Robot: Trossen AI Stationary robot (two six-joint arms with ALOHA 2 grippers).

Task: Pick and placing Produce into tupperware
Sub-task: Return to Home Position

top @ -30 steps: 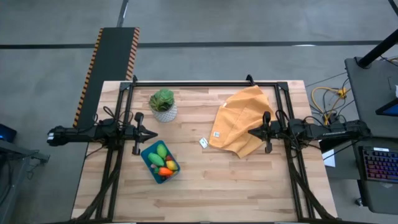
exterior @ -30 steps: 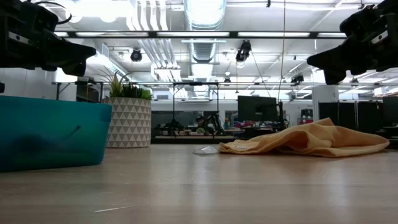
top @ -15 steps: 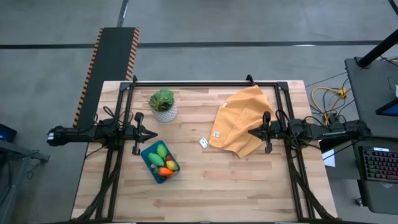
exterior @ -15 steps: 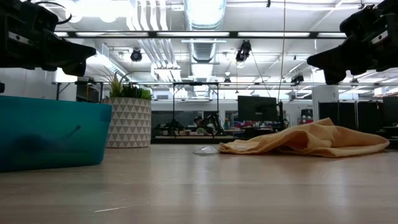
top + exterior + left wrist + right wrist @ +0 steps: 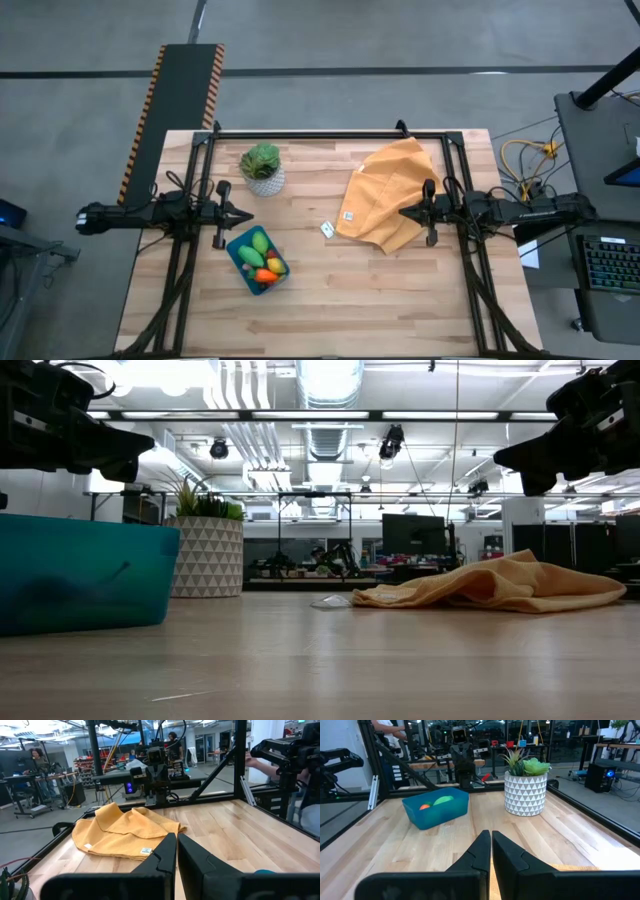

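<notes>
The teal tupperware (image 5: 258, 260) sits on the table's left half, about midway between the far and near edges, also in the right wrist view (image 5: 436, 808) and low view (image 5: 80, 572). Several toy produce pieces (image 5: 259, 256), green, yellow, red and orange, lie inside it. My left gripper (image 5: 246, 214) hovers shut just beyond the container's far-left corner, above the table. My right gripper (image 5: 402, 211) hovers shut over the orange cloth's edge on the right half. Both point toward the table's middle.
A leafy plant in a white patterned pot (image 5: 262, 168) stands beyond the tupperware. A crumpled orange cloth (image 5: 388, 195) lies right of centre, with a small clear scrap (image 5: 327, 229) beside it. A black frame (image 5: 330, 133) lines the table's far edge and sides. People show in the room behind.
</notes>
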